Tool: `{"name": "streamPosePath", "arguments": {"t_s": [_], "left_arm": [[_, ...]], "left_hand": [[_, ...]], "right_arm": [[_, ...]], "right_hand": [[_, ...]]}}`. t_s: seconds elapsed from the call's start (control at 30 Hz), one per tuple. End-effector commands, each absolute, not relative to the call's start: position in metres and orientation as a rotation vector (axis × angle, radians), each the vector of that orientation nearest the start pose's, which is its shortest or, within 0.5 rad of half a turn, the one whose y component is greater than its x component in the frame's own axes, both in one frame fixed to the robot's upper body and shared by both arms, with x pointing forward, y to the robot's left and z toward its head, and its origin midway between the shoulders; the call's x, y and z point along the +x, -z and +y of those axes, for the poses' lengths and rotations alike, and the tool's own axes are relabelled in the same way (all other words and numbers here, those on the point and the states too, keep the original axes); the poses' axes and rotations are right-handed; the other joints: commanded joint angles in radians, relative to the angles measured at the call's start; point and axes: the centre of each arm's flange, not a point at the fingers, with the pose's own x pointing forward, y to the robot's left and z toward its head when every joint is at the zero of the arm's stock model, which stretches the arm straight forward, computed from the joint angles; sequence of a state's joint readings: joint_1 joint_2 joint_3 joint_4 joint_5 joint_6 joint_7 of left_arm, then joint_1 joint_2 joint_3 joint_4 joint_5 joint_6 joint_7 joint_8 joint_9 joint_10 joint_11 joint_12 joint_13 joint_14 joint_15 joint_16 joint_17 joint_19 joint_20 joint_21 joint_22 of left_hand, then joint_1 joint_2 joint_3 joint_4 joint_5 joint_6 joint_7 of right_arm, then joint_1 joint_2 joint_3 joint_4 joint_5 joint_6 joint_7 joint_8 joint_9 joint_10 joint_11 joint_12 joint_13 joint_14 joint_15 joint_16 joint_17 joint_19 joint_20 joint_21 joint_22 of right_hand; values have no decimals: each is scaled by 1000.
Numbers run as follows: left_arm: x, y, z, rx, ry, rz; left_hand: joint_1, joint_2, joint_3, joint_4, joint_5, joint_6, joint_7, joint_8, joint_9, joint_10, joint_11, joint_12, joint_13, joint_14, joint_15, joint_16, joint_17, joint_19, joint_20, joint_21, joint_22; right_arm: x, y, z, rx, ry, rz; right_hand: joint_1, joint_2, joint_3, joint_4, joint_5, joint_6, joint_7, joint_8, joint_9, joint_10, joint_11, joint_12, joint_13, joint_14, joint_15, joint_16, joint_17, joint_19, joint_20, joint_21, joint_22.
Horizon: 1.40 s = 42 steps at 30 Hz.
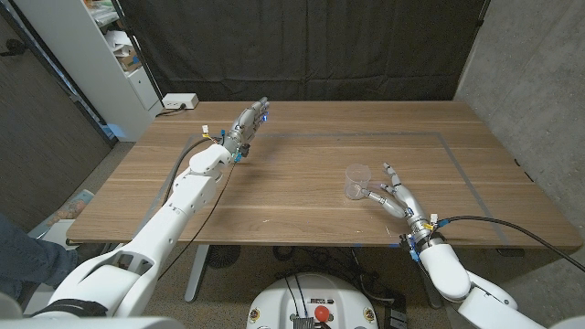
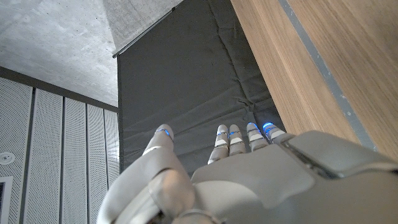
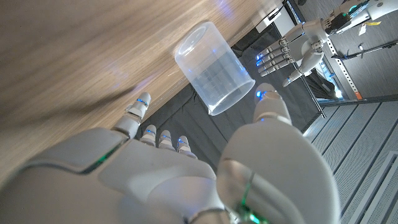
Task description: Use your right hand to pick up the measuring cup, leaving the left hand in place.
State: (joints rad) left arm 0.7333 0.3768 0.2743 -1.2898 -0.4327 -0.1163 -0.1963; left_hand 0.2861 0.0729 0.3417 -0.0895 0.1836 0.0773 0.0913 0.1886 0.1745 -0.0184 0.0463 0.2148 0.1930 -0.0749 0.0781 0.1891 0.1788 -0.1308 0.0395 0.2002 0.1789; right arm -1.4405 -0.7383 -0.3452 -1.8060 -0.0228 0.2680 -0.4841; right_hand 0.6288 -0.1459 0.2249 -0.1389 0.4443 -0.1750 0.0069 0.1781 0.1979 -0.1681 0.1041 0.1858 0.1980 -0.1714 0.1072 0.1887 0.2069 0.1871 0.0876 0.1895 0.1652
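The brown wooden surface looks matt with fine grain. On it, the clear plastic measuring cup is smooth and faintly glossy. Behind the surface hangs creased black cloth.

Bare bench around the measuring cup, right hand just beside it with fingers spread, left hand well apart
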Motion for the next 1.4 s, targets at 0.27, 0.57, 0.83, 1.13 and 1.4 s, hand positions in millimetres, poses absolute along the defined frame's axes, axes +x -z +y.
{"name": "streamPosePath", "arguments": {"t_s": [0.27,0.57,0.83,1.13,1.4], "left_arm": [[669,-31,253,98,321,-576],[674,-33,250,100,330,-570],[676,-34,251,101,326,-571],[679,-33,251,99,330,-560],[680,-34,248,102,336,-564]], "left_hand": [[1,5,2,-6,1,8,-2,1,4,7,4,-2,2,-1,0,-2,2,-7,3,-2,2],[1,6,2,-6,1,9,-1,1,4,6,1,-2,2,-3,0,-2,2,-7,2,-2,2],[0,6,2,-7,1,10,-1,1,4,6,0,-2,2,-2,0,-2,2,-8,3,-2,2],[0,6,2,-7,1,10,-2,1,4,7,0,-2,2,-3,1,-2,2,-8,3,-2,2],[-1,6,2,-7,1,13,-3,1,4,8,1,-2,2,-2,0,-2,2,-8,3,-2,2]], "right_arm": [[511,179,-250,-548,-19,-642],[513,177,-245,-552,-30,-646],[516,176,-242,-544,-28,-648],[519,176,-238,-540,-34,-648],[519,177,-235,-532,-43,-652]], "right_hand": [[20,2,-6,-4,12,-169,0,7,3,-118,14,7,4,-20,7,6,2,13,-2,8,3],[25,4,-7,-5,14,-171,0,8,4,-121,14,8,4,-21,9,6,2,13,2,6,3],[30,5,-8,-5,16,-171,0,9,4,-119,14,11,5,-21,9,6,2,15,5,6,2],[35,6,-11,-5,18,-170,0,11,4,-121,16,12,5,-20,8,7,2,18,9,6,2],[39,6,-13,-5,19,-167,0,14,4,-119,17,15,5,-17,9,9,2,21,11,6,2]]}}
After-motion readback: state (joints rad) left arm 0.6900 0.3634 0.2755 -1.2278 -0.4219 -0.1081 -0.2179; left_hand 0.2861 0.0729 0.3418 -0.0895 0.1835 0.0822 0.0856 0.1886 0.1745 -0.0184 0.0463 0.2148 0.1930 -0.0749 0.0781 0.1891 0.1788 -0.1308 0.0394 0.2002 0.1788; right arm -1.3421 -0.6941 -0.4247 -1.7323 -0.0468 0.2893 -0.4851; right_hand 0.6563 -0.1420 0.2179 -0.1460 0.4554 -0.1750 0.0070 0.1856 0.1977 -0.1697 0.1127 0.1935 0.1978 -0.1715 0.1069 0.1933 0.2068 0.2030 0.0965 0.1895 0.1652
